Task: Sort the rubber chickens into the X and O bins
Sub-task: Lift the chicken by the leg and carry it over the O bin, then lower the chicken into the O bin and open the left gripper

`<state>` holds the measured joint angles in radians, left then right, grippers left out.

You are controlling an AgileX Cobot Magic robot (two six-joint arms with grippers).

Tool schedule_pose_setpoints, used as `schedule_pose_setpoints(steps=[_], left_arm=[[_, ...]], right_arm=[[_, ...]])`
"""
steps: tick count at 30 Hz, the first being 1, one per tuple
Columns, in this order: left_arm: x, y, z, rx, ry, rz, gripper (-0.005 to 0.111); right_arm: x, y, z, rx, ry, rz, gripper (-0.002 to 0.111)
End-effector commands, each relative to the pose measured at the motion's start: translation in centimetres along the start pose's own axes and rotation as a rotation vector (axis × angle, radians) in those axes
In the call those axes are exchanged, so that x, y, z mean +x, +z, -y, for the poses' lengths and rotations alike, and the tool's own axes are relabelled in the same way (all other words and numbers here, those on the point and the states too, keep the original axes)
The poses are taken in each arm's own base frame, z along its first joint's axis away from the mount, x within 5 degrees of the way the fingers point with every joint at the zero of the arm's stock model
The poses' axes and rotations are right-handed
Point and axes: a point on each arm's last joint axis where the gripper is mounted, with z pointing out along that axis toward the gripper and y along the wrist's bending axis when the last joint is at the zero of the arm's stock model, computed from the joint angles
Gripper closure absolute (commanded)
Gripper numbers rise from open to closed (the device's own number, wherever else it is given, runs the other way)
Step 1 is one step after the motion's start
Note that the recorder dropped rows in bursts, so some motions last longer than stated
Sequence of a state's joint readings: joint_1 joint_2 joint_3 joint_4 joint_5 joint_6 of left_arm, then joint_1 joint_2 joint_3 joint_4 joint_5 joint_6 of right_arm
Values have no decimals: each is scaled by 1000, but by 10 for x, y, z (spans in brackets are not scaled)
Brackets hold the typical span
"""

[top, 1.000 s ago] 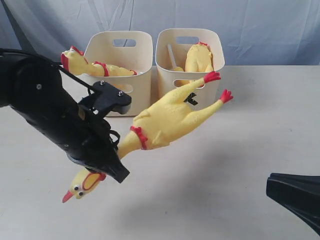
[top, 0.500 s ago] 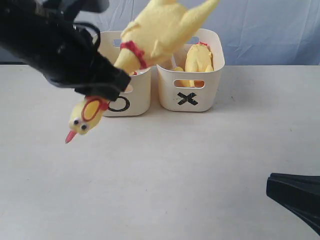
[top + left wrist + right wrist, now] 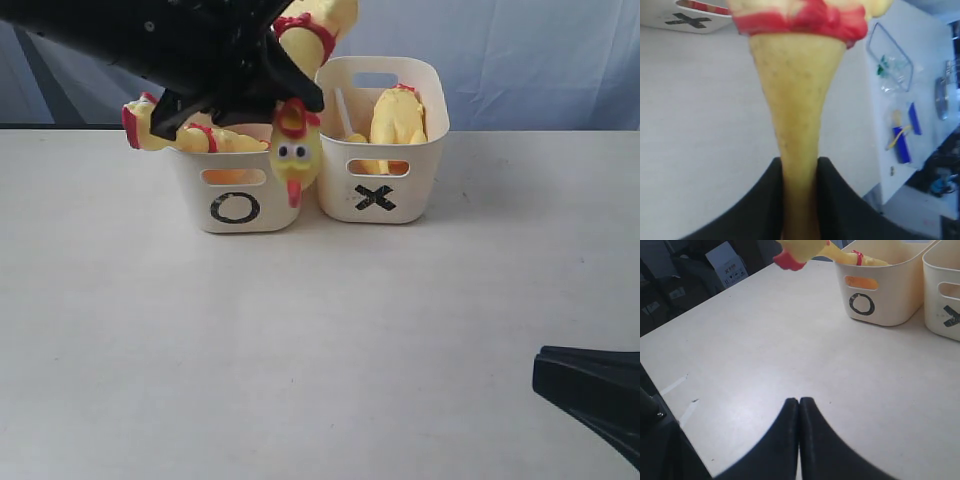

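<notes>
A robot's left arm (image 3: 150, 40) is holding a rubber chicken (image 3: 297, 160) by the neck. Its jaws are gripping the yellow throat between the red neck ring and the head. The toy is hanging head-down, beak pointing at the table (image 3: 300, 350). From the exterior view, its head is dangling in front of the O bin (image 3: 200, 205), at the corner nearest the X bin (image 3: 400, 170). The X bin is sitting just beside the O bin. A second chicken (image 3: 150, 125) is lying in the O bin, its head poking over the rim on the side away from the X bin. A third chicken (image 3: 395, 115) is resting in the X bin. The right arm (image 3: 590, 390) is waiting well apart from the O bin, jaws pressed together on nothing.
</notes>
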<state>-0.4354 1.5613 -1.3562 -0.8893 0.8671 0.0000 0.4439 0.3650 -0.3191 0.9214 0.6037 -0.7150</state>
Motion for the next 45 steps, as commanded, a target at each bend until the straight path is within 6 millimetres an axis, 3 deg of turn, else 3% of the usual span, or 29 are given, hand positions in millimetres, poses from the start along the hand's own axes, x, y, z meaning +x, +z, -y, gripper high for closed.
schedule_pose_setpoints(steps=[1, 5, 10, 20, 34, 45], left_arm=[[-19, 3, -3, 133, -177, 56, 107], [-31, 13, -12, 209, -318, 72, 107], [-46, 26, -21, 258, -365, 175, 107], [-60, 43, -38, 292, -563, 256, 107], [-62, 67, -55, 324, -681, 195, 107], [-61, 66, -62, 272, -719, 170, 107]], right_arm=[[0, 0, 1, 11, 1, 12, 109], [0, 0, 1, 11, 1, 12, 109], [0, 0, 1, 11, 1, 12, 109], [0, 0, 1, 10, 1, 11, 109], [0, 0, 1, 10, 1, 11, 109], [0, 0, 1, 11, 1, 13, 109]])
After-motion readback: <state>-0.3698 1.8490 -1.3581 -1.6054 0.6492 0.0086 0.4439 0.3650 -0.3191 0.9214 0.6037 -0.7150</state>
